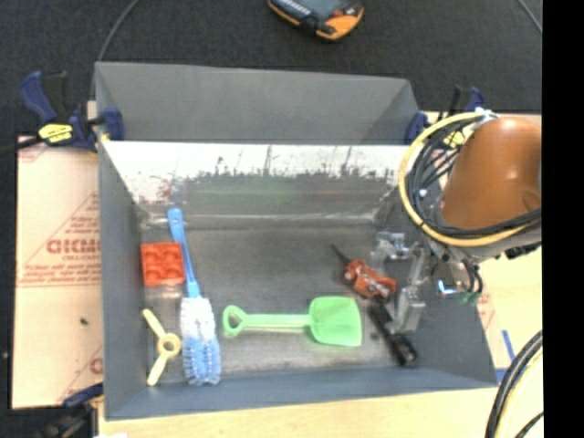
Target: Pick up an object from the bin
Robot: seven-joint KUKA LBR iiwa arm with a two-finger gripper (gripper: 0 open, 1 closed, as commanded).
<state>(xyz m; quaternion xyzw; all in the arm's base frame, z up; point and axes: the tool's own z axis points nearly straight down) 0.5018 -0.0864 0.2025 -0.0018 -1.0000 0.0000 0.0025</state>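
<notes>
The gripper point(407, 310) is low inside the grey metal bin point(255, 108), at its right end and close to the right wall, under the orange cover point(493, 176) and the loop of cables point(415, 185) on the wrist. It cannot be told whether the gripper is open or closed, and no object is seen in its hold. Just beside it, on its left, a small red tool-like thing with a thin dark tip lies on the floor of the bin. Under the gripper, toward the front right corner, lies a black stick-like thing point(401, 348); if it touches the gripper is not clear. Further left, near the front wall, a green toy shovel point(306, 321) lies flat with its blade toward the gripper and its handle pointing left. At the left end there is a blue bottle brush point(193, 313) with white bristles, a red building block point(161, 264) touching its handle, and a pale yellow propeller-shaped piece point(162, 346) just beside the bristles.
</notes>
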